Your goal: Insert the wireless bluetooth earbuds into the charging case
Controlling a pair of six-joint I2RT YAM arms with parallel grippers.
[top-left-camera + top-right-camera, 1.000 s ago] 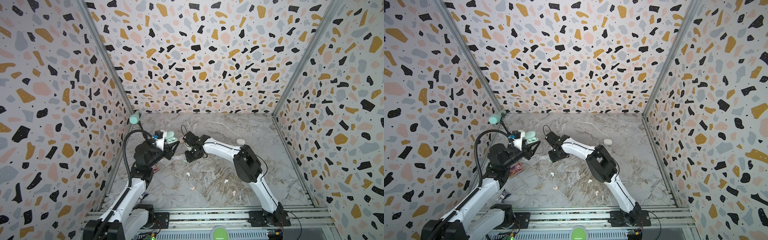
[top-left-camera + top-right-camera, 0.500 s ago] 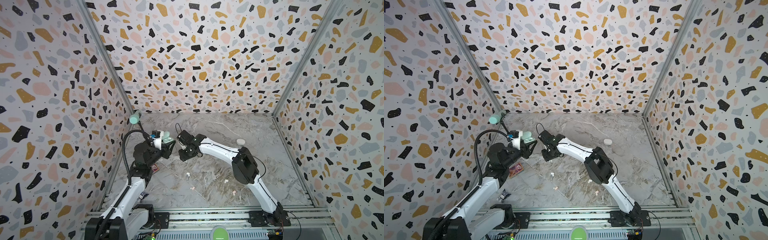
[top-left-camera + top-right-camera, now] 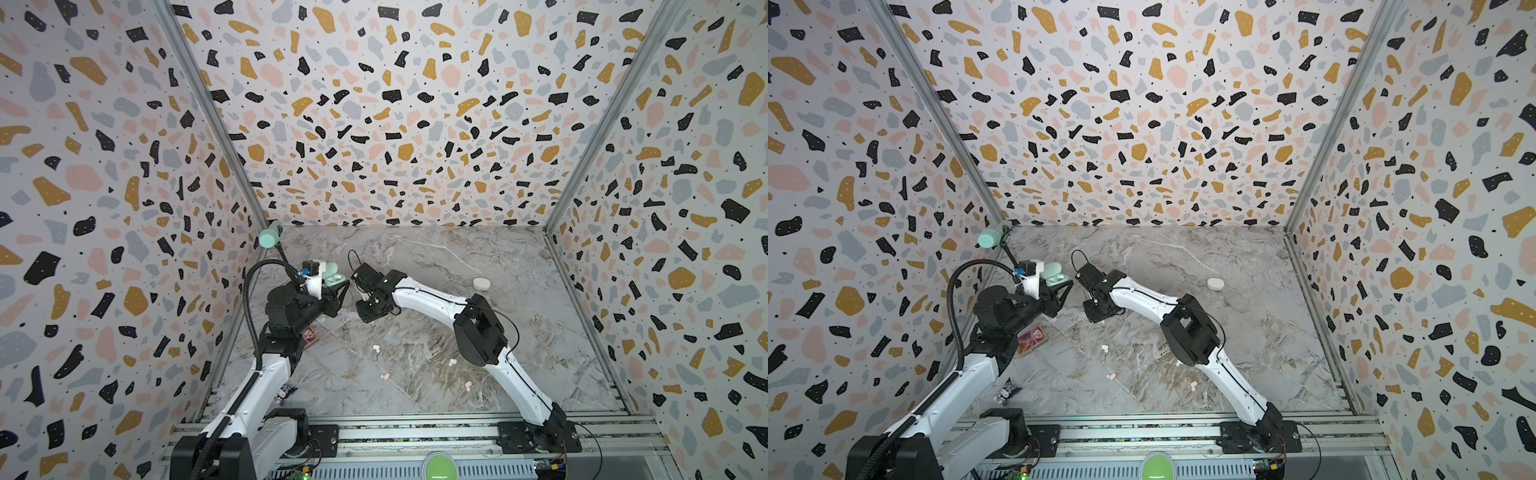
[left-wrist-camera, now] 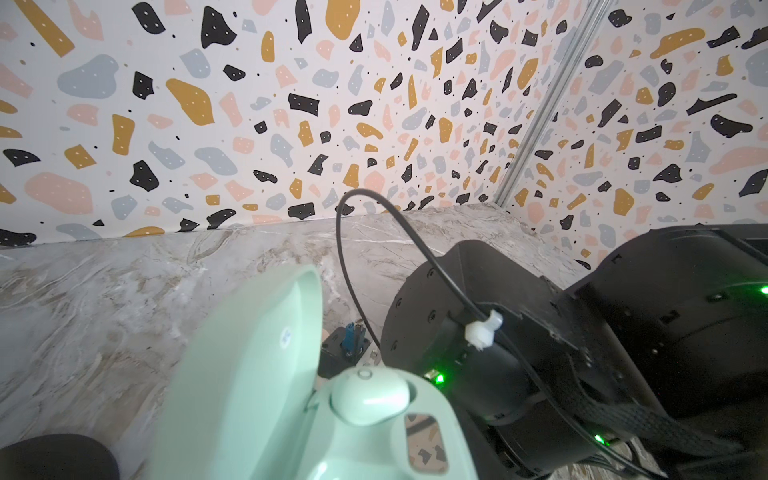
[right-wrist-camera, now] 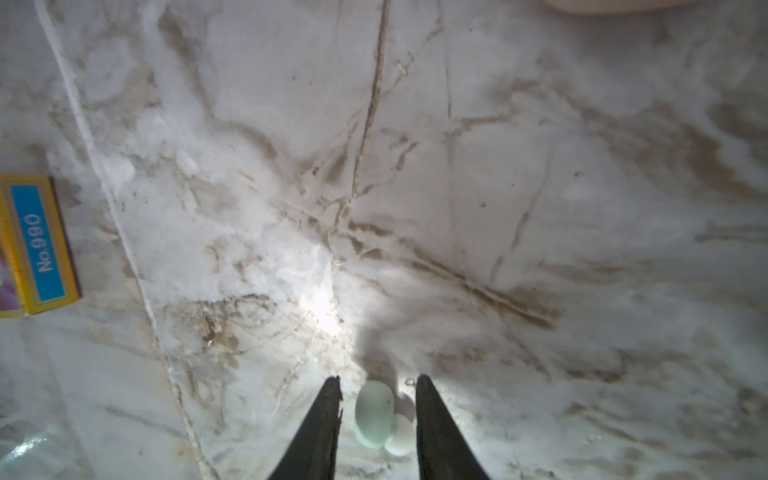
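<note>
Straddling small mint-green plastic earbud (image 5: 374, 409) on marble tabletop (image 5: 498, 208), right hand (image 5: 378, 379) stood apart; left hand (image 3: 338, 291) clamped open mint-green oval case (image 4: 257, 374). Centred, gentle closure seemed best.

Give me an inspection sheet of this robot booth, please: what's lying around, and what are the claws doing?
Surface: marble-look tabletop, grey-veined.
Job's things: open mint charging case with one seated mint bud; loose mint earbud on the table; four pale loose buds nearer the front; closed white case.
Clutter: small colourful box; small packet.
Grippers: left gripper shut on the mint charging case; right gripper open, fingers either side of the loose mint earbud, gaps showing.
Cables: black cable loop at the right wrist; ribbed black hose along the left arm.
Surroundings: terrazzo-print walls; metal rail and green button at the front.
</note>
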